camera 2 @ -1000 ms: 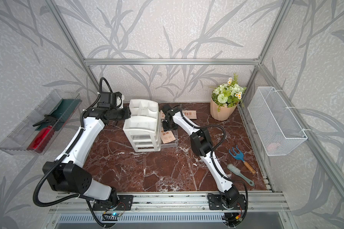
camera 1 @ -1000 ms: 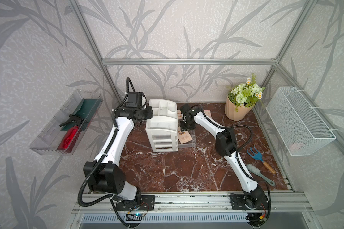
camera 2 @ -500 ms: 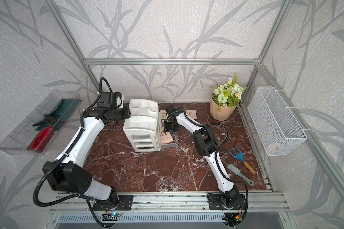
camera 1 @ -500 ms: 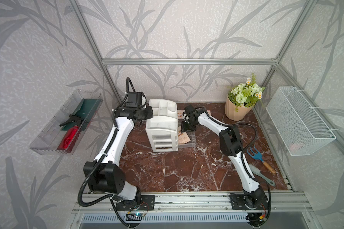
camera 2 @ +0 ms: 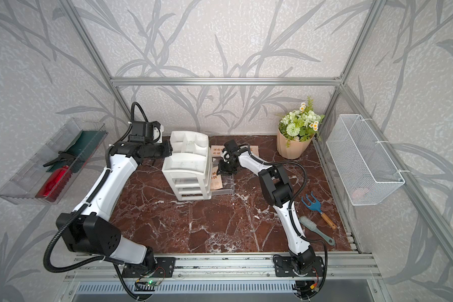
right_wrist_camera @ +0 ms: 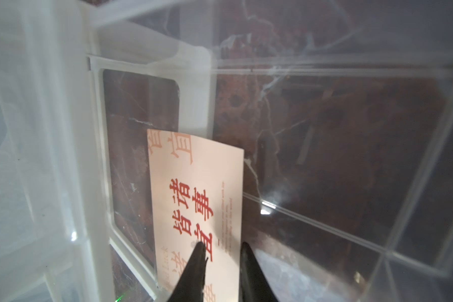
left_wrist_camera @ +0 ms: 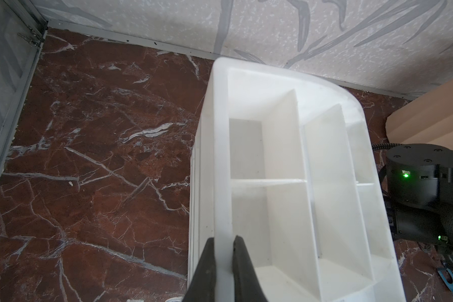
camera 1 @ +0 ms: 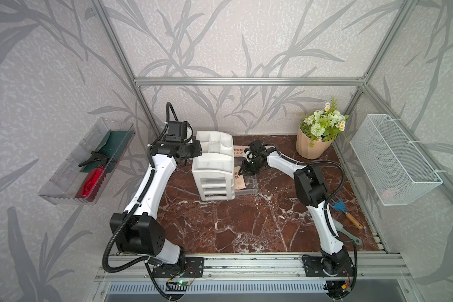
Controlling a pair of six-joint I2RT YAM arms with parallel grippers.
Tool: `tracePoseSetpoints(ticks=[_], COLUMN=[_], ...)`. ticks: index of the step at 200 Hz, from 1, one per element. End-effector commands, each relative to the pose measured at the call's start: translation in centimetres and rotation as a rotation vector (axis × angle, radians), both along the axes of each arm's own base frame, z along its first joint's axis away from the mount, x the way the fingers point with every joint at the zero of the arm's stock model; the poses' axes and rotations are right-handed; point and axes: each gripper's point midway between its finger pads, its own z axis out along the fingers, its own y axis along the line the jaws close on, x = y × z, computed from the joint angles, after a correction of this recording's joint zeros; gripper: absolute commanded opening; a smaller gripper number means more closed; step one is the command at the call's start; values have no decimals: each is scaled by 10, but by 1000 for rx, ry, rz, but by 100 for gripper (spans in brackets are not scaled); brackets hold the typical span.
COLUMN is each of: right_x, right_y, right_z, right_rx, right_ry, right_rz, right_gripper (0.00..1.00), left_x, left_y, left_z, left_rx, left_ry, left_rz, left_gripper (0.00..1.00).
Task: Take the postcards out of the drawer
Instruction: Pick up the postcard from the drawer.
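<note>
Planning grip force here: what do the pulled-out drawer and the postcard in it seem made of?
Drawer: clear, glossy hard plastic, probably; the marble tabletop shows through and edges glint. Postcard: thin matte card stock, apparently; flat, printed red characters, no glare.

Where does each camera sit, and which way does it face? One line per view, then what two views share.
Top views: high in front, looking down on the marble table; left arm and right arm show whole.
Left wrist: on the left arm, looking into the white organizer; left gripper clamps its wall.
Right wrist: on the right arm, looking into the clear drawer; right gripper poised at a postcard.
Shared: white organizer, left wrist and top views.
</note>
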Motion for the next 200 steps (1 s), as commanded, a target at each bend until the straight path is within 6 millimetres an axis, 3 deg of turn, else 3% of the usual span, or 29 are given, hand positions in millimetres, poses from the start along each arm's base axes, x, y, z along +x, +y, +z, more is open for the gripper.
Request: tracePoseSetpoints(ticks=[1, 148, 200], right_x=[-5, -10, -9], right_y=[17, 30, 29], right_z=[24, 22, 29], right_rx=[101, 158, 153], right_ry=[-9, 15, 0], right_rz=[26, 31, 28], right_gripper=[23, 16, 7], left_x=[-8, -8, -8], left_y=[-4, -8, -7], left_z=[-6, -5, -2], left_rx=[2, -16, -16], left_ry=[24, 20, 12], left_rz=[-25, -36, -36], left_gripper=[11, 11, 12])
